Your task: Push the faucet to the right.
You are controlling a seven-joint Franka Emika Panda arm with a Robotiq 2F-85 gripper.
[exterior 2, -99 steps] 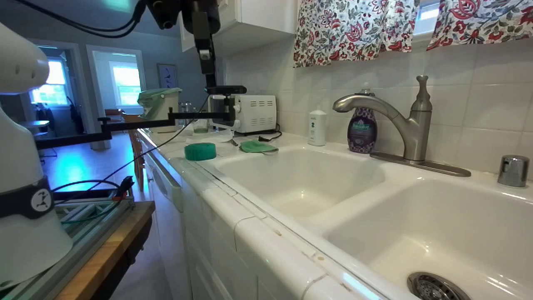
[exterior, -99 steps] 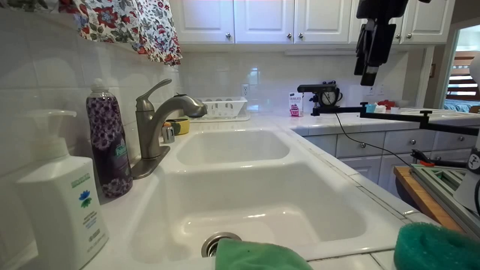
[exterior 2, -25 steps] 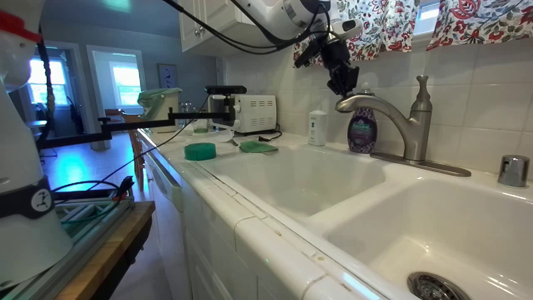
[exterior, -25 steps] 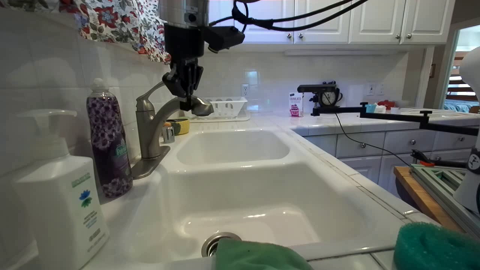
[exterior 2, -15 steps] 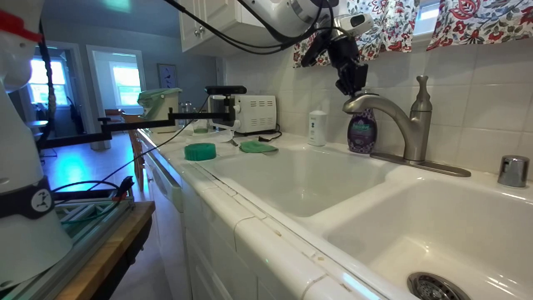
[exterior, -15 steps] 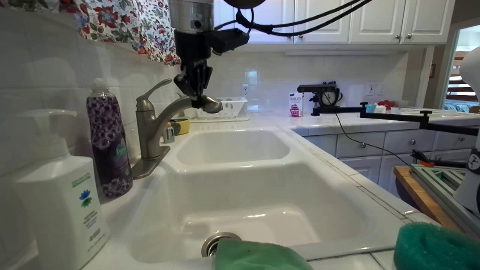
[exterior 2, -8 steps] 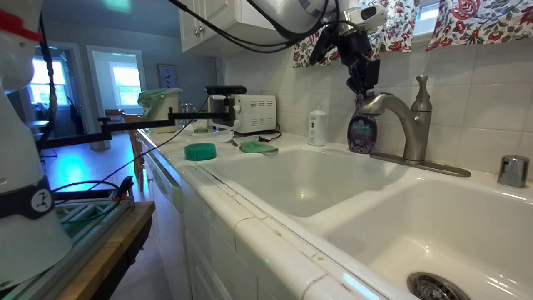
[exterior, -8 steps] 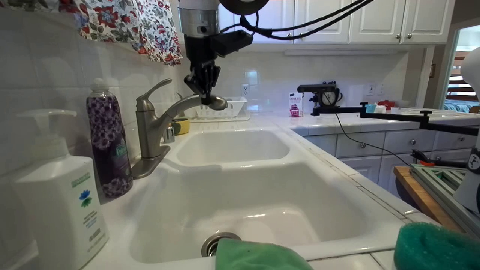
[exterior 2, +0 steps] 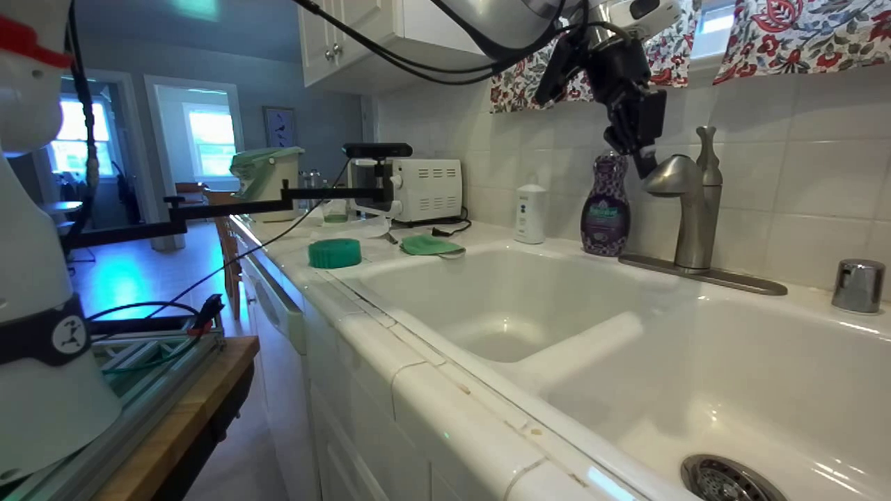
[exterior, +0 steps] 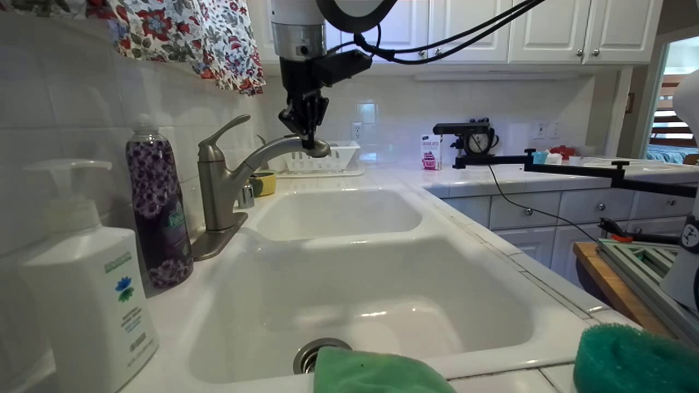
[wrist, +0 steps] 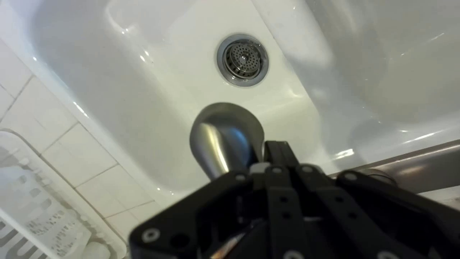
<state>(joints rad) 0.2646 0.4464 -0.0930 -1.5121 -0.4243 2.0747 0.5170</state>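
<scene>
The faucet, a brushed-metal tap with an upright base and an arching spout, rises behind the sink in both exterior views [exterior: 215,188] [exterior 2: 692,229]. Its spout head [wrist: 224,138] fills the middle of the wrist view, over the basin with the drain. My gripper [exterior: 309,143] [exterior 2: 646,165] points down beside that head. In the wrist view the gripper's [wrist: 278,144] fingertips are pressed together with nothing between them, and one lies right against the side of the spout head. The exact contact spot is partly hidden by the fingers.
A purple patterned bottle [exterior 2: 605,216] and a white pump bottle [exterior: 95,295] stand along the wall. A white dish rack [exterior: 327,155] sits past the far basin. Green cloth [exterior: 377,374] and green sponge [exterior: 633,357] lie at the counter. A floral curtain [exterior 2: 592,56] hangs above.
My gripper moved across to the spout. Over the last second gripper and spout have swung together to the right in both exterior views; the base stayed put.
</scene>
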